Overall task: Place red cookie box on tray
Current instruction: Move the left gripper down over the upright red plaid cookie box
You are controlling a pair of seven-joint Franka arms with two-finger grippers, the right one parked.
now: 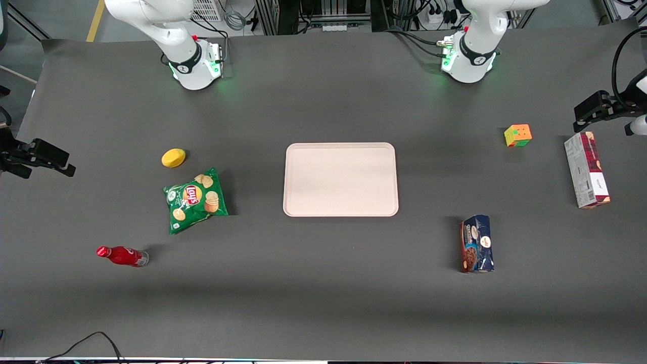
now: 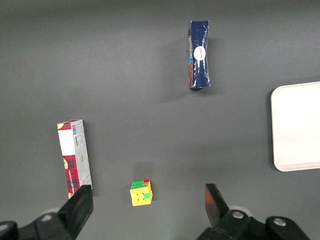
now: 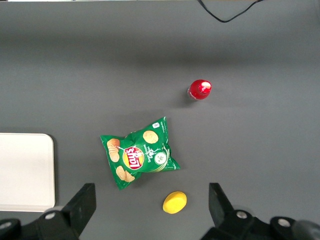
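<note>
The red cookie box lies flat on the dark worktop toward the working arm's end, well apart from the pale pink tray, which sits mid-worktop. Taking the tray as dial centre in the front view, the box lies at about 3 o'clock, the Rubik's cube near 2 o'clock, and the dark blue cookie package near 4 o'clock. The end effector hangs in the air above the cube, released, fingers spread wide, holding nothing.
</note>
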